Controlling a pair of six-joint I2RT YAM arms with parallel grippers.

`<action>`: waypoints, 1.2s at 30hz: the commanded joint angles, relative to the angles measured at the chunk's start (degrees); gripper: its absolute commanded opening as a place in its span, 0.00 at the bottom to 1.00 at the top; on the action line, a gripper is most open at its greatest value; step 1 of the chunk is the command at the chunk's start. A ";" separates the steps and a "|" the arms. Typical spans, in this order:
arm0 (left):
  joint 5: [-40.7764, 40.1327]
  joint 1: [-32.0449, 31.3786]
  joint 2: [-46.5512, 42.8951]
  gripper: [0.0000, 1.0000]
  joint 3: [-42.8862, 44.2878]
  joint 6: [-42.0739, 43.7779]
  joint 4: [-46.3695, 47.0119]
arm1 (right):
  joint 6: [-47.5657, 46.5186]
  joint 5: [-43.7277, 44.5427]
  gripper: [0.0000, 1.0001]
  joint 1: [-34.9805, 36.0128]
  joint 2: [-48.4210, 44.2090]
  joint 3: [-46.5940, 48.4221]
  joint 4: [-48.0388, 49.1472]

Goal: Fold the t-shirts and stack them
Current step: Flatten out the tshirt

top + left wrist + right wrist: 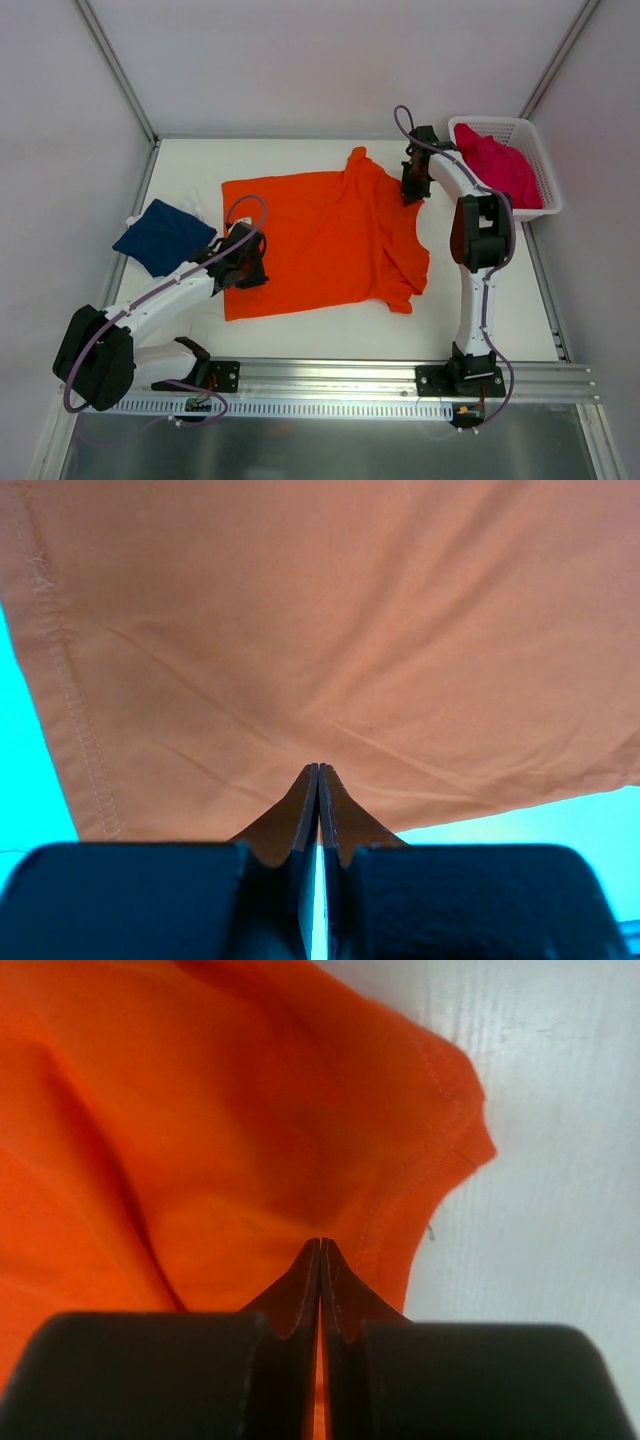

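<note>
The orange t-shirt (320,240) lies spread flat mid-table, with wrinkles on its right half. My left gripper (250,268) is over the shirt's lower left edge. In the left wrist view its jaws (318,770) are shut, tips just above the cloth (350,630) near a stitched hem, nothing pinched. My right gripper (410,198) is at the shirt's upper right sleeve. It is also shut (321,1243) over the sleeve hem (200,1130) with no cloth between its fingers. The navy t-shirt (165,237) lies folded at the left. The pink t-shirt (497,165) is bunched in the basket.
A white mesh basket (530,130) stands at the back right corner of the white table (550,1160). A metal rail (350,375) with both arm bases runs along the near edge. Frame posts and pale walls close in the sides and back.
</note>
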 commanded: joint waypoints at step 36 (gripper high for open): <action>5.44 -0.66 6.83 0.00 -11.10 -1.17 3.14 | 2.96 6.15 0.00 -0.92 11.03 14.69 -11.90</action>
